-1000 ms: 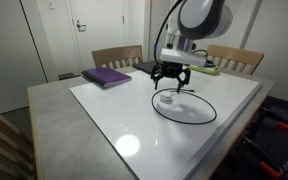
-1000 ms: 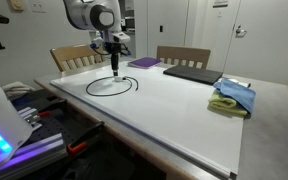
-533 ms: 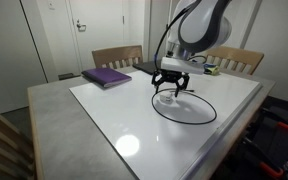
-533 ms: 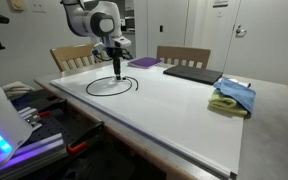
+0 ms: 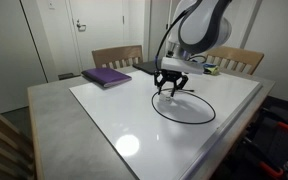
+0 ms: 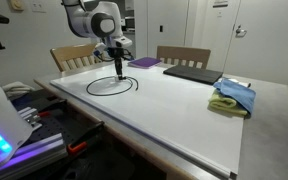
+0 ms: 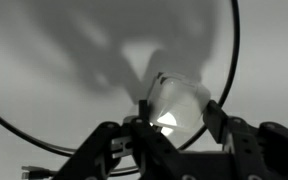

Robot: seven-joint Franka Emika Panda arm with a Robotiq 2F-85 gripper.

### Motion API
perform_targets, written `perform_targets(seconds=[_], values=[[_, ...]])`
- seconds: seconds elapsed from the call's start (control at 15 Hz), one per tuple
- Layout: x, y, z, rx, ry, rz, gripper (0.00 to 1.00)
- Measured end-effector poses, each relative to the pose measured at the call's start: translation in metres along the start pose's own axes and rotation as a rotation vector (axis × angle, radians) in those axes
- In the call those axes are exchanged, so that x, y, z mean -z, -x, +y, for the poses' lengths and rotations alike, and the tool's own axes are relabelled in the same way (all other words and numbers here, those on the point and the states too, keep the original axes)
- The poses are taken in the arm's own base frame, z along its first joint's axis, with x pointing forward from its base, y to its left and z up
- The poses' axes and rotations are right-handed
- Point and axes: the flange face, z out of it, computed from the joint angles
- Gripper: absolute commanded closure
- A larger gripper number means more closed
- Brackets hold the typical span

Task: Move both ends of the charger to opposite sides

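The charger is a thin black cable lying in a loop on the white tabletop, seen in both exterior views. My gripper hangs low over the far edge of the loop, close to the table. In the wrist view the cable arcs round both sides. The gripper's fingers are apart, with a small white box-like object between them. I cannot make out the cable's tips for certain. A small dark piece shows at the bottom left.
A purple book and a flat dark laptop lie at the far side of the white table. Blue and yellow cloths lie near one edge. Wooden chairs stand behind the table.
The gripper has come down a little toward the cable loop. The loop itself has not visibly moved.
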Motion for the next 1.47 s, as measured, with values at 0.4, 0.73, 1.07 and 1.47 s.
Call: perform_targets(seconds=[0.4, 0.73, 1.07, 1.47], values=[[0.006, -0.022, 0.013, -0.117, 0.032, 0.072, 0.68], [0.015, -0.037, 0.019, -0.238, 0.015, 0.089, 0.43], [0.016, -0.037, 0.02, -0.241, 0.012, 0.085, 0.68], [0.018, -0.067, 0.044, -0.419, 0.089, 0.235, 0.68]])
